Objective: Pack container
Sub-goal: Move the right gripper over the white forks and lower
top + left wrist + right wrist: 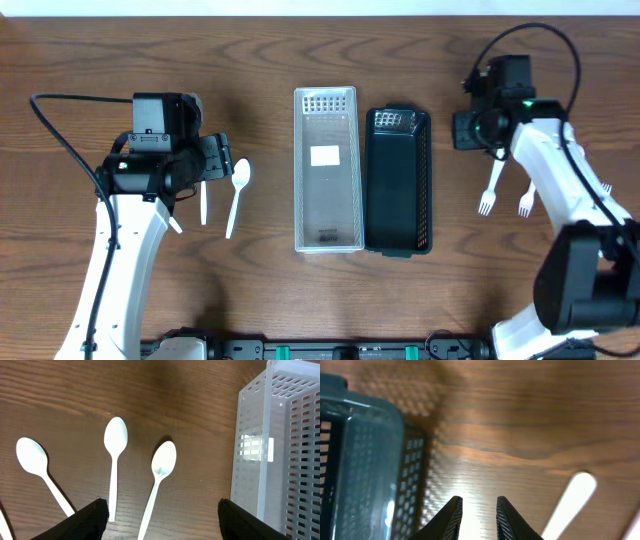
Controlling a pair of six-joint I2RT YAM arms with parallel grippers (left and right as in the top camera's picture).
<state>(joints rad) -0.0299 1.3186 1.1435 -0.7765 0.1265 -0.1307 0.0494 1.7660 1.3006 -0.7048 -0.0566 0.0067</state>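
A clear white slatted container (pixel 327 170) stands mid-table with a black container (pixel 398 180) touching its right side; both look empty. Three white plastic spoons lie left of them (pixel 237 190) (pixel 203 200) (pixel 172 222). My left gripper (pixel 210 165) hovers over the spoons, open wide and empty. In the left wrist view its jaws (pixel 162 512) straddle the rightmost spoon (pixel 162 462), with the middle spoon (pixel 115 440) and the left spoon (pixel 32 460) beside it. Three white forks (pixel 491 190) (pixel 526 203) lie at the right. My right gripper (pixel 462 130), above the forks, is narrowly open (pixel 479 510) and empty.
The white container's wall (pixel 280 450) fills the right of the left wrist view. The black container's corner (pixel 360 460) and a fork handle (pixel 570 500) show in the right wrist view. The table is bare brown wood (pixel 120 60).
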